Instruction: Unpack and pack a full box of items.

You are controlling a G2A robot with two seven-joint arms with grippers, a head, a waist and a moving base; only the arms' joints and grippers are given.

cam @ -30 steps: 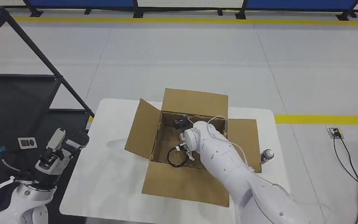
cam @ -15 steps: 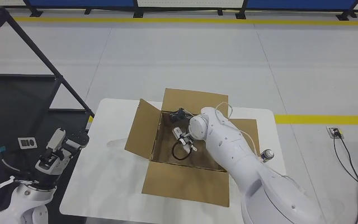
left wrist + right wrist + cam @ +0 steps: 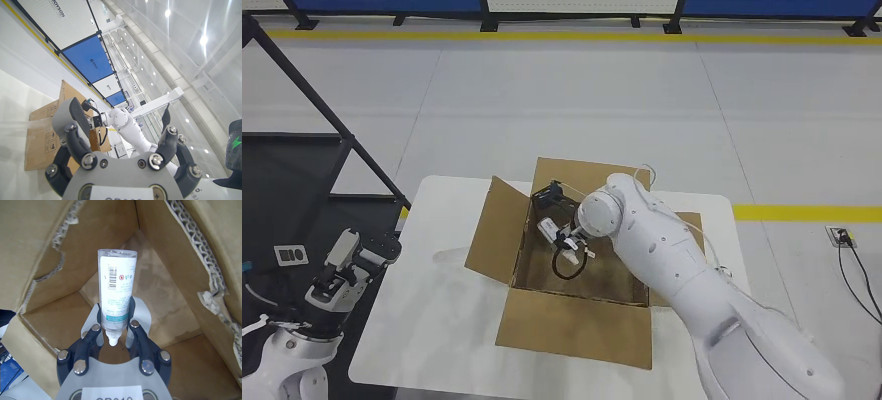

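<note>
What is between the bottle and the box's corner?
Nothing. In the right wrist view the bottle in the right pincer points at a bare corner of the cardboard box, just air between.

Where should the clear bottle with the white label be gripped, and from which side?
Probably best to grip the bottle across its body just above the nozzle, approaching from the nozzle end, as the right gripper has it. The body is straight-sided there and slim enough to fit between the jaws.

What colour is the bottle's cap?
White cap on the bottle; best in the right wrist view.
</note>
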